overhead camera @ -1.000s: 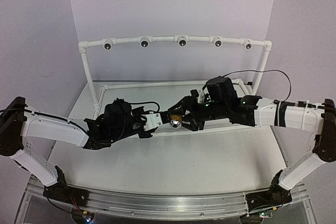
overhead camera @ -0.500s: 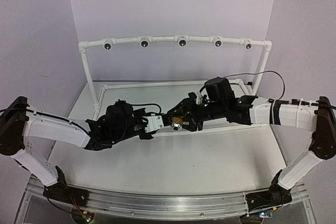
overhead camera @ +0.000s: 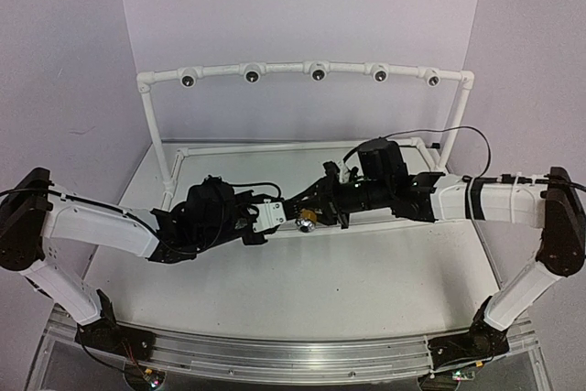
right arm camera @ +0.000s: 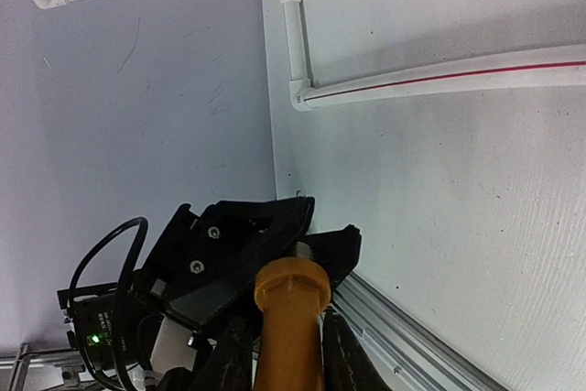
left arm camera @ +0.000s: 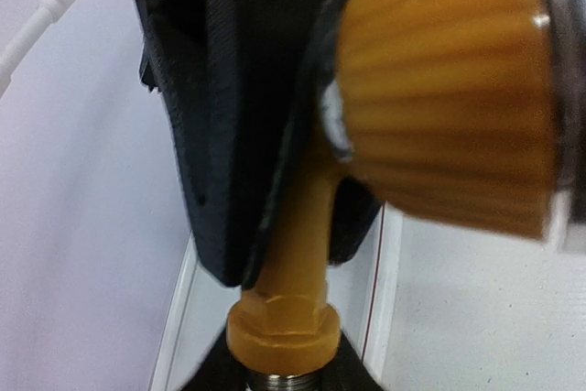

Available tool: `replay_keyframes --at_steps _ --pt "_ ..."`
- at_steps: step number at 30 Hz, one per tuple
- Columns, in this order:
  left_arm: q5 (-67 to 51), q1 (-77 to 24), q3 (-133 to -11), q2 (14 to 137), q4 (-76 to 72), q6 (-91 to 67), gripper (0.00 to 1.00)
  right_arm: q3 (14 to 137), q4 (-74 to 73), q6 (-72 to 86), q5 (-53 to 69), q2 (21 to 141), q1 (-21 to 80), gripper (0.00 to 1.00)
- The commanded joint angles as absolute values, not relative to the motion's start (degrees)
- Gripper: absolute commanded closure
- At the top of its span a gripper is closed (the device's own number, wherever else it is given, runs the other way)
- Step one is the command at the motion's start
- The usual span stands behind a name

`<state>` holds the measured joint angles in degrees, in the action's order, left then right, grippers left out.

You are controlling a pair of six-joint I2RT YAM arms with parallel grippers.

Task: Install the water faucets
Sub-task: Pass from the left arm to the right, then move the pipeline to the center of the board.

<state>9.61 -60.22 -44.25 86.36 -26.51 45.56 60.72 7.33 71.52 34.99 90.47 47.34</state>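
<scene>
The yellow-orange faucet (overhead camera: 305,220) hangs between my two grippers above the middle of the table. In the left wrist view its ribbed knob (left arm camera: 449,89) is at the upper right and its stem (left arm camera: 298,244) runs down to a hex collar and a silvery thread. My left gripper (overhead camera: 289,217) (left arm camera: 288,380) is shut on the threaded end. My right gripper (overhead camera: 318,203) (right arm camera: 287,350) is shut on the yellow stem (right arm camera: 288,318), its fingers on both sides. The dark reddish-brown faucet is out of view.
A white pipe rail (overhead camera: 284,69) with several round dark-holed sockets stands across the back on two uprights. A low white pipe frame (overhead camera: 229,146) with a red-lined pipe (right arm camera: 439,75) lies on the table behind the grippers. A metal rail (overhead camera: 275,359) runs along the near edge.
My right arm has reached a little further left, and its gripper has closed in on the faucet. The left arm has barely moved and still holds the faucet.
</scene>
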Motion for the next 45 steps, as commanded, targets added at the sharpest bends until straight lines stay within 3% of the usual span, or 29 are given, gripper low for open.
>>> replay_keyframes --at_steps 1,3,5,11,17,22,32,37,45 --pt "12.0 -60.4 -46.6 82.2 -31.5 32.8 0.35 57.6 11.5 64.8 32.4 86.9 47.1 1.0" --pt "11.4 -60.3 -45.2 78.8 -31.0 25.1 0.19 57.3 5.6 57.6 28.5 84.6 45.3 1.0" --pt "7.7 -59.7 -42.7 74.7 -30.2 18.0 0.15 57.5 -1.5 49.0 23.0 82.2 43.4 1.0" --pt "-5.1 -54.7 -36.4 66.3 -29.0 -10.0 0.12 60.1 -19.7 22.6 0.5 74.5 43.0 1.0" --pt "-9.8 -50.6 -41.8 75.5 -20.3 -24.4 0.12 65.4 -31.3 10.5 -16.3 69.9 43.0 1.0" --pt "-11.0 -49.5 -55.9 90.6 -8.7 -21.5 0.12 69.0 -39.7 6.8 -24.5 65.9 43.1 1.0" --pt "-15.6 -51.3 -83.7 115.7 2.2 -7.5 0.23 68.5 -43.3 8.3 -22.2 54.5 43.1 0.99" --pt "-17.0 -55.7 -97.7 126.9 9.9 4.6 0.22 69.1 -43.4 6.8 -19.1 50.0 43.1 0.99" --pt "-8.3 -58.0 -114.0 141.3 15.4 14.0 0.16 69.5 -43.2 3.9 -14.2 45.3 43.1 1.0"
